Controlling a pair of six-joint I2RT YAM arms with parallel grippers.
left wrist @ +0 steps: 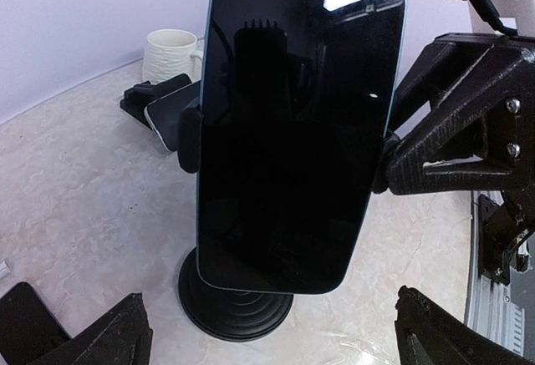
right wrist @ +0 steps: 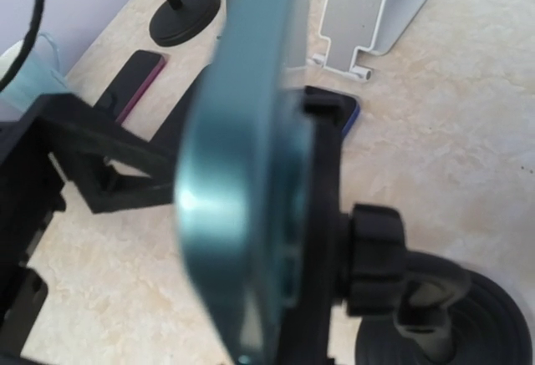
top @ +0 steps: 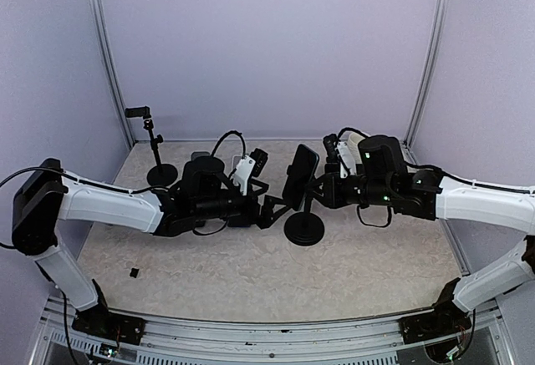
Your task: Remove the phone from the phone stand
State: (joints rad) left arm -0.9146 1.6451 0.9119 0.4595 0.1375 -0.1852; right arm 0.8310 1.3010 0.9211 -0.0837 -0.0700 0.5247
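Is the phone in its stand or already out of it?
In the stand. The phone is upright above the round base, its edges gripped by the side clamps.

Ctr of table [top: 251,286]: phone [top: 300,174] upright on phone stand [top: 303,230]. L gripper [top: 269,208] at phone height, just left of stem. R gripper [top: 321,186] just right of phone. 2nd stand [top: 160,171] back-left, well apart. Small blk bit [top: 134,273] front-left.
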